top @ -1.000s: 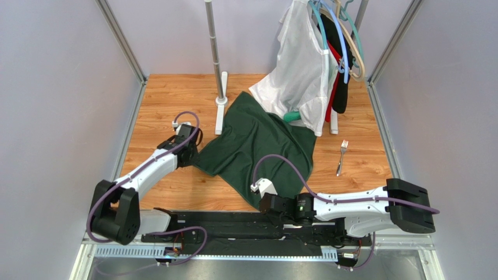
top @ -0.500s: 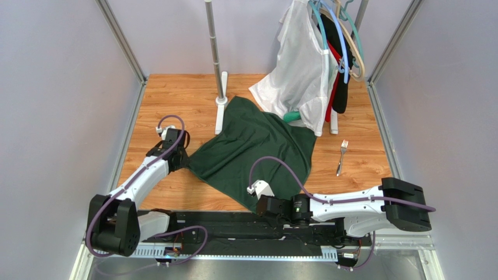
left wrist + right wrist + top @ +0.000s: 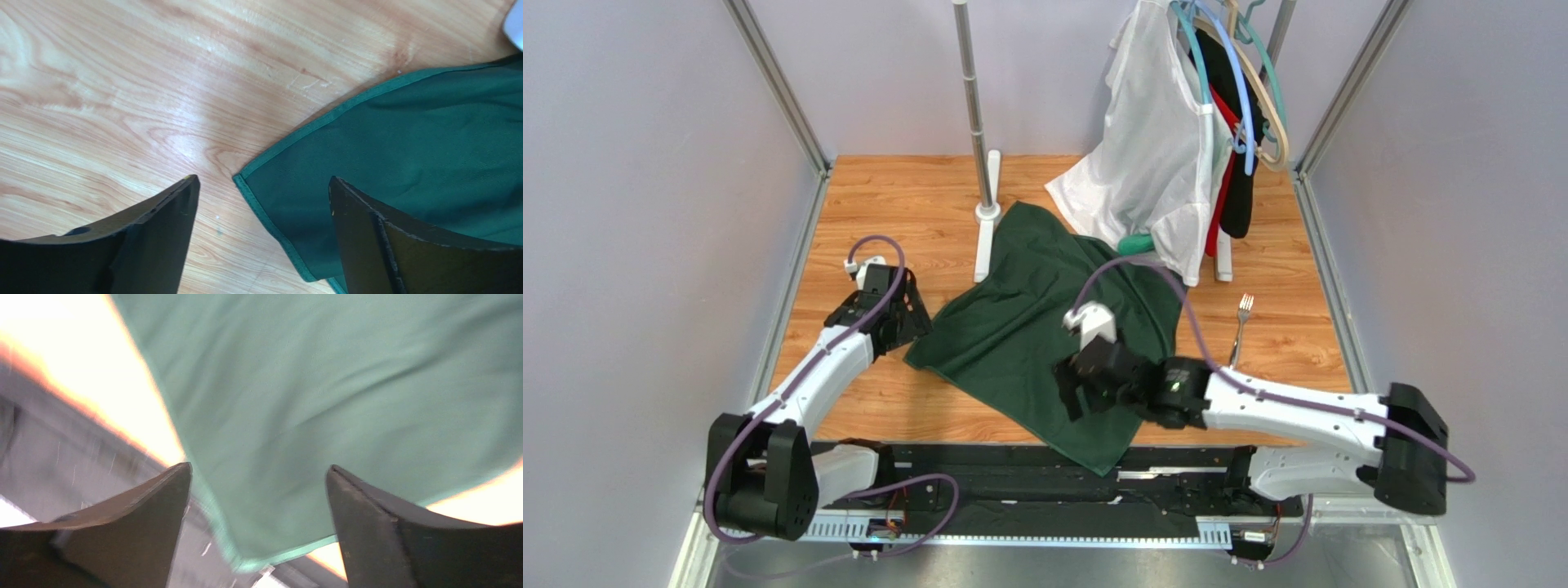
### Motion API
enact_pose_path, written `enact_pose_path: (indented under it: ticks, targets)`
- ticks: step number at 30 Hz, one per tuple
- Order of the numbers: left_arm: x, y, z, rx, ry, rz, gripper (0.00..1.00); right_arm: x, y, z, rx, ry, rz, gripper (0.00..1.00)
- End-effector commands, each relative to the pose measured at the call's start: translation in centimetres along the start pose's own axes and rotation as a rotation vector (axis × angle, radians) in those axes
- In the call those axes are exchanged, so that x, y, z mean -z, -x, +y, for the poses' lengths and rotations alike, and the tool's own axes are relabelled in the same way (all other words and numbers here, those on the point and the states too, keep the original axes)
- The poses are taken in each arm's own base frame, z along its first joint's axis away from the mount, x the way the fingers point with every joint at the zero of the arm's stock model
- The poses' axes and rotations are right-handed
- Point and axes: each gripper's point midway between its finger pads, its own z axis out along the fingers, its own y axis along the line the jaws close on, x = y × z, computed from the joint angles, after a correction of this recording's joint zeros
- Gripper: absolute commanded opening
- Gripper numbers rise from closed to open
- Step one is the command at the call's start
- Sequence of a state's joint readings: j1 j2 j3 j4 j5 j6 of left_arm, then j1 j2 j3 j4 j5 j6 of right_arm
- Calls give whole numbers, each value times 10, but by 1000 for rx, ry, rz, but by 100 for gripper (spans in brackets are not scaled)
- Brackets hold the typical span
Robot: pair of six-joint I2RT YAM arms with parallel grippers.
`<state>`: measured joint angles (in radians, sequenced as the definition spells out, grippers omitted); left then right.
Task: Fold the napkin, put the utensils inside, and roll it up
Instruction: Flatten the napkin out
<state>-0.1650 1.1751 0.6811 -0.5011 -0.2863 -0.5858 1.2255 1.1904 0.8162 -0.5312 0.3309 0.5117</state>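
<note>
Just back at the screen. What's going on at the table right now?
Neither arm is holding anything. The dark green napkin lies spread on the wooden table, apparently not folded yet, and its near corner reaches past the table's front edge. The left gripper is open at the cloth's left corner. The right gripper is open above the near part of the cloth. The fork lies on the table to the right of the napkin, not touching it.

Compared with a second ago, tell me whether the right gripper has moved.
Yes. The right gripper has moved away from the black base rail toward the table's far side, and now hangs over the napkin.
</note>
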Motion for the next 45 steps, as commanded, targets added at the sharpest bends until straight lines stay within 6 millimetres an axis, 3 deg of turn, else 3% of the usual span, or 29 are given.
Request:
enact_pose_path:
  ticks: [1,2,3,5,6,7,9,10,13,16,17,19,23,26,30,33,37,40,45]
  targets:
    - [30,35,-19,-18,-46,-140,97,5,52,-87,-124,-212,-133,92]
    - [37,38,-25,-41,-52,-165,99,2,58,-95,-152,-209,-149,92]
    - [44,39,-37,-83,-69,-193,99,-6,58,-122,-205,-264,-140,92]
    - [54,45,-67,-122,-134,-212,99,-19,66,-139,-252,-258,-156,92]
    - [57,43,-85,-143,-191,-201,99,-24,65,-159,-297,-286,-154,92]
    - [63,39,-116,-174,-274,-205,99,-35,66,-166,-316,-283,-156,92]
    - [70,29,-152,-199,-385,-192,99,-46,66,-173,-349,-238,-148,92]
    - [74,23,-179,-217,-453,-201,99,-58,64,-169,-355,-199,-140,91]
    - [81,5,-230,-250,-612,-176,99,-71,61,-161,-361,-140,-143,89]
    - [83,-18,-274,-259,-777,-130,99,-82,52,-158,-386,-118,-143,88]
    - [88,-31,-287,-263,-839,-90,99,-86,39,-153,-399,-92,-109,88]
    - [79,-46,-302,-271,-877,-57,99,-89,27,-155,-436,-111,-84,87]
    - [67,-75,-307,-285,-885,11,99,-89,-2,-155,-486,-135,-9,87]
    - [50,-96,-289,-281,-825,75,99,-86,-26,-152,-536,-152,61,86]
    - [31,-125,-248,-252,-719,152,99,-77,-53,-140,-570,-161,148,86]
    - [29,-136,-230,-226,-687,188,99,-69,-64,-125,-611,-139,191,85]
    - [38,-135,-218,-210,-679,192,99,-54,-81,-113,-610,-160,248,85]
    - [46,-129,-215,-225,-688,172,99,-41,-68,-117,-603,-189,190,85]
    - [73,-111,-233,-301,-796,122,99,-14,0,-129,-519,-213,-5,88]
